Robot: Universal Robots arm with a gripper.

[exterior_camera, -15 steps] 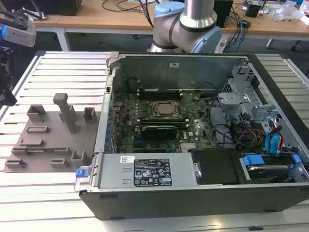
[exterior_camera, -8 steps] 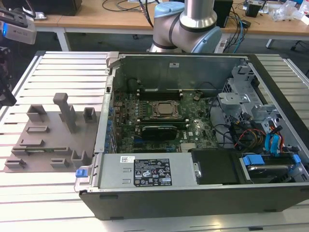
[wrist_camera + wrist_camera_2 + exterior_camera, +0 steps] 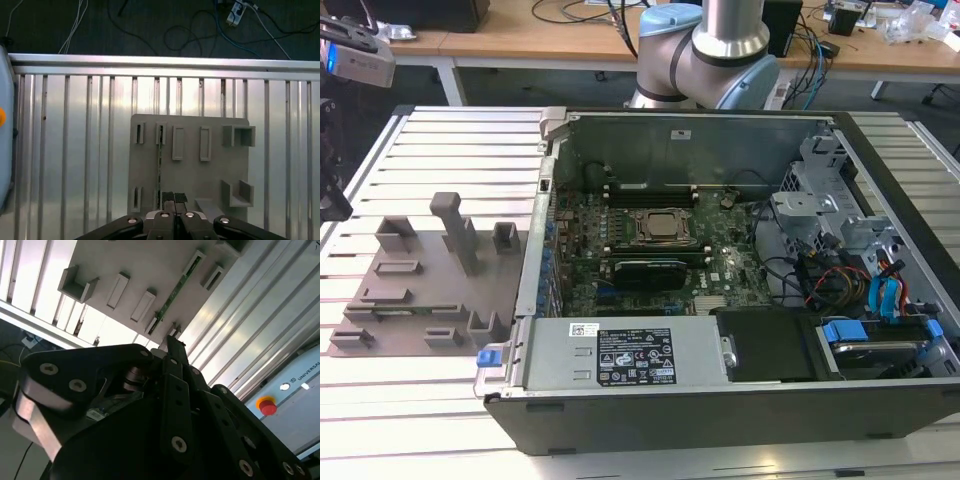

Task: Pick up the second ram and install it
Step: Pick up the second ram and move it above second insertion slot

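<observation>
The second ram (image 3: 160, 162) is a slim green board standing on edge in slots of the grey tray (image 3: 215, 165). In the second wrist view the ram (image 3: 176, 292) runs as a thin green strip across the tray (image 3: 140, 260). My gripper (image 3: 174, 198) hangs above the tray's near edge, in line with the ram but apart from it. Its two fingertips are pressed together with nothing between them. The dark fingers (image 3: 175, 360) point toward the ram's end.
The open computer case (image 3: 720, 400) lies to the exterior view's right of the grey tray (image 3: 415, 300). Its motherboard carries the CPU socket (image 3: 662, 227) and memory slots (image 3: 650, 187). Ribbed aluminium table (image 3: 75, 150) surrounds the tray. Cables lie on the floor beyond.
</observation>
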